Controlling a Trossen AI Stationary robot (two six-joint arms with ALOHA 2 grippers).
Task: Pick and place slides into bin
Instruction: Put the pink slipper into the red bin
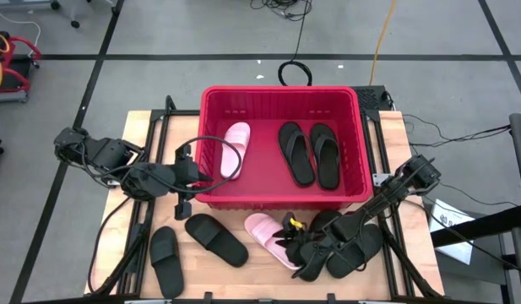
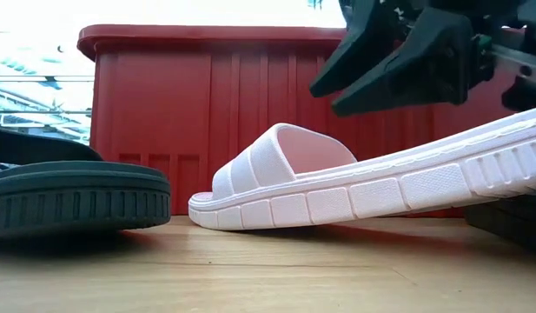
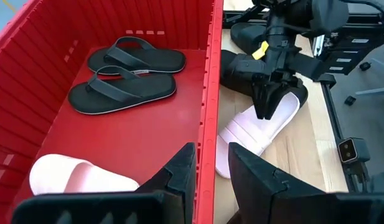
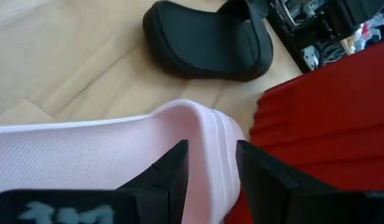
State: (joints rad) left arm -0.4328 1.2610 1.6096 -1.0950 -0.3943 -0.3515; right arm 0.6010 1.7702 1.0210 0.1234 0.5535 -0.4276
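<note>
Wooden table; no legible writing anywhere.

Counted one large red ribbed plastic bin. Counted two pale pink wide-strap slides: pink slide in the bin, pink slide on the wooden desk. Tallied two black sandals in the bin, two black slides at desk's left, plus bunched black slides at right, number unclear.
</note>
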